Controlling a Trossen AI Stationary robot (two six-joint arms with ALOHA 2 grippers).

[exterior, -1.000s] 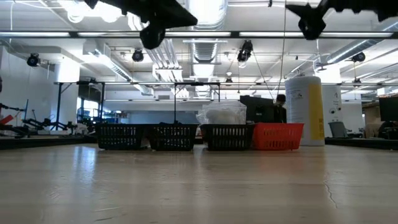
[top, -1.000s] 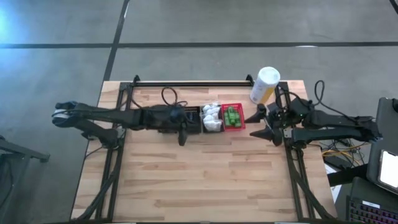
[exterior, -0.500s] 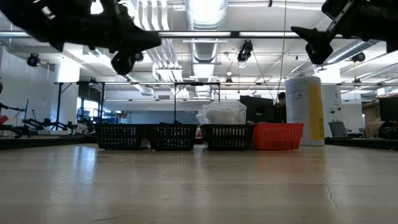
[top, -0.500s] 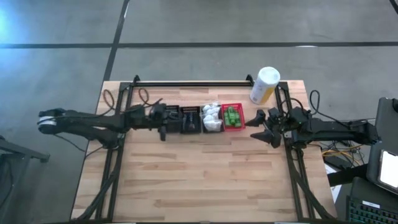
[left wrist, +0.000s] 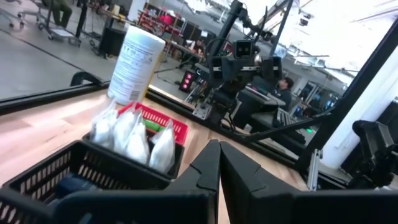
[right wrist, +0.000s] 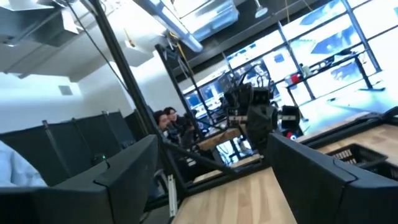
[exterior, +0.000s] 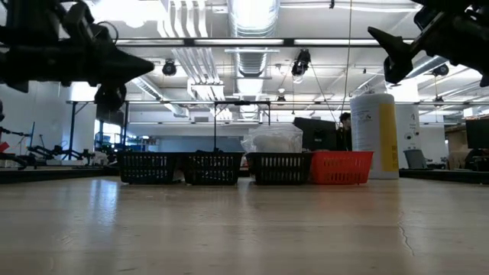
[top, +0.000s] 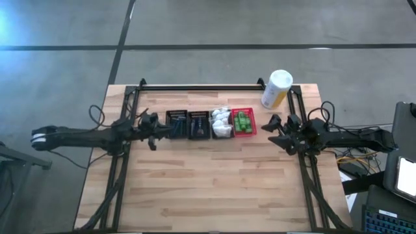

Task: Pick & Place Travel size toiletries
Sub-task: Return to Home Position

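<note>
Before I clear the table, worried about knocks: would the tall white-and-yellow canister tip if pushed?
Probably yes: the canister stands upright, clearly taller than wide, so a high push may topple it. Being round, it would likely roll.

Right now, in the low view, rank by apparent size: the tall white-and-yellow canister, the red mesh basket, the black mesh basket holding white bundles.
1. Tall white-and-yellow canister: clearly largest.
2. Red mesh basket and black mesh basket under the white puffy bundles: look alike, so tied.

Contents of two left black baskets [top: 177, 113] too small, perhaps dark tubes [top: 198, 125].
</note>
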